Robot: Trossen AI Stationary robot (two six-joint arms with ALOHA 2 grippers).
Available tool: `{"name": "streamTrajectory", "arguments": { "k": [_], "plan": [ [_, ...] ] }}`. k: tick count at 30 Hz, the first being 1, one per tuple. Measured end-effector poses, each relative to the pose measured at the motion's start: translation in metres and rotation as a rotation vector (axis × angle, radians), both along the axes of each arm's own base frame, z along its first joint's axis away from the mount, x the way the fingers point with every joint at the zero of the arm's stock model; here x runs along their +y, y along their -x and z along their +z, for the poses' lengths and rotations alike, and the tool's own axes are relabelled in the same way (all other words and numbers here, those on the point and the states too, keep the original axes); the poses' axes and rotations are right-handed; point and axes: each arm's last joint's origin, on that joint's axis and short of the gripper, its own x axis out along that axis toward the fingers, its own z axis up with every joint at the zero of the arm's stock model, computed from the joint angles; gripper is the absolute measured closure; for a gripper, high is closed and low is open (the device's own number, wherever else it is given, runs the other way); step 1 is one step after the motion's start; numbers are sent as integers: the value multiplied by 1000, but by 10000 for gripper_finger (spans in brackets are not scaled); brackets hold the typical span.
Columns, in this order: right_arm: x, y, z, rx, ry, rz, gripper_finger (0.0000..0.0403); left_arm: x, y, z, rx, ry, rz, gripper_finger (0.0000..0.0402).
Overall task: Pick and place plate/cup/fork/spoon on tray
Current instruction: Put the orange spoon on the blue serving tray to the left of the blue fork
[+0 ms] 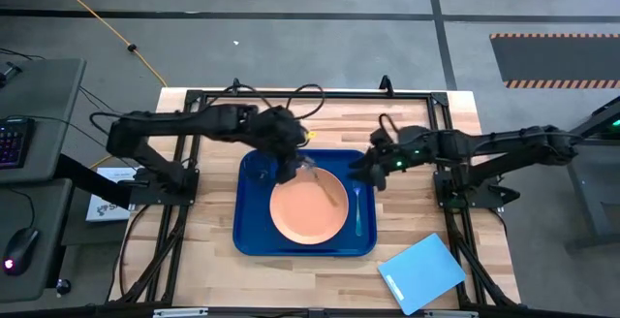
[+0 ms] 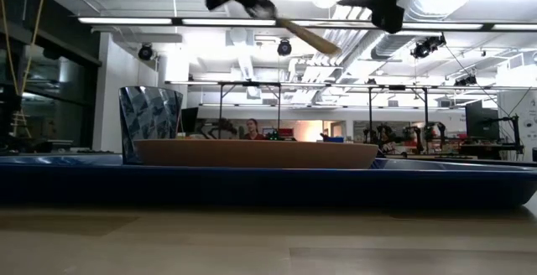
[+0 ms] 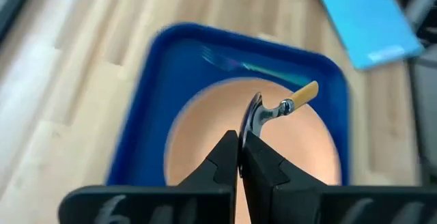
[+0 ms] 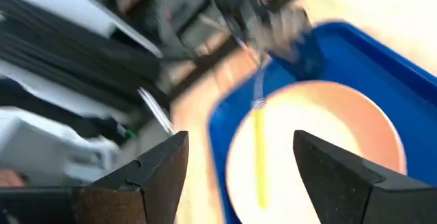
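Observation:
The dark-blue tray (image 1: 250,240) lies mid-table. On it rest the salmon-pink plate (image 1: 300,216), the dark cup (image 1: 257,169) at the plate's far left, and the fork (image 1: 358,207) to the plate's right. My left gripper (image 1: 294,166) is over the plate's far edge, shut on the orange-handled spoon (image 1: 327,188). The spoon also shows in the low view (image 2: 306,36), well above the plate (image 2: 252,153). My right gripper (image 1: 371,170) is open and empty over the tray's far right corner; in its wrist view (image 4: 239,149) it faces the plate (image 4: 328,135). My left gripper pinches the spoon's silver bowl (image 3: 254,117) edgewise between its two fingertips. The orange handle (image 3: 304,94) sticks out beyond the fingers, slanting down toward the table's right and near side. The spoon is lifted clear above the plate.
A light-blue flat board (image 1: 421,273) lies on the wooden table near the front right. Dark frame rails (image 1: 194,100) run around the work area. Bare wood shows to the left of and in front of the tray.

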Motion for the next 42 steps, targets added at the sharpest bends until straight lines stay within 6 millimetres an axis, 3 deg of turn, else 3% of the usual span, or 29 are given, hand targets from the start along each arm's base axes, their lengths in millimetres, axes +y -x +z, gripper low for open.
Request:
{"name": "streamTrajectory", "arguments": {
  "k": [8,14,27,34,42],
  "plan": [
    [8,-23,-28,264,110,-17,146,15,-29,-16,-66,0,52,401],
    [9,-38,-50,350,168,-62,156,11,-30,-17,-61,-13,23,401],
    [11,-62,-67,301,149,-41,274,11,-31,-20,-47,-28,3,401],
    [12,-60,-64,293,147,-20,379,11,-31,-21,-39,-30,4,401],
    [12,-50,-55,295,164,39,389,10,-29,-21,-22,-58,-36,376]
  ]
}}
